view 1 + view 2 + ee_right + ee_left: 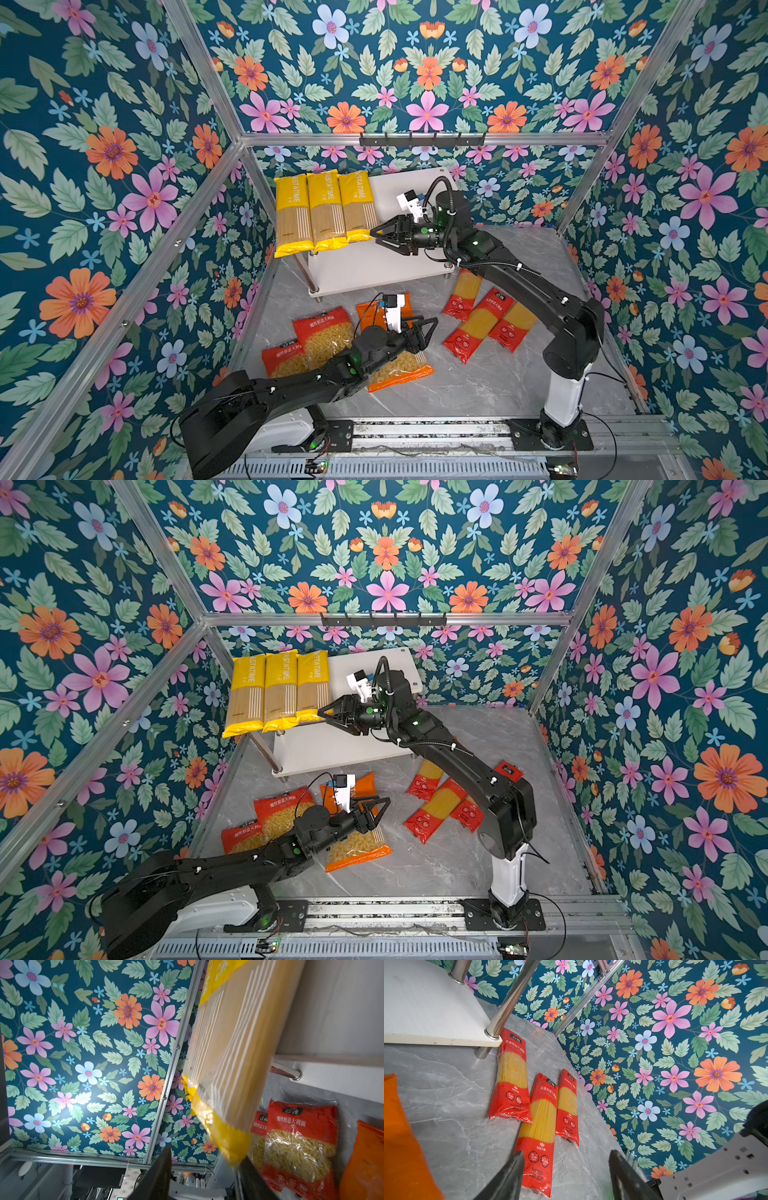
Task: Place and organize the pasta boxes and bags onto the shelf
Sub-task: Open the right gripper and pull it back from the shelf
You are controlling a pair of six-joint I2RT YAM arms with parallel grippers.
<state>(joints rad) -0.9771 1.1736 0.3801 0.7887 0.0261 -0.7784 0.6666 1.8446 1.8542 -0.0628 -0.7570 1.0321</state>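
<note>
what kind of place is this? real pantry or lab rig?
Likely a lab test cell, not a home: floral wallpaper on aluminium framing, a slotted mounting rail along the front, marble-look tabletop.

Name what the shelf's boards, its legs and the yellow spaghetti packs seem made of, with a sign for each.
Shelf boards: probably laminated wood board; matt white faces, paler cut edge. Legs: polished metal; mirror-bright reflections. Yellow spaghetti packs: thin glossy plastic film; crinkled ends, clear striped window showing pasta.
</note>
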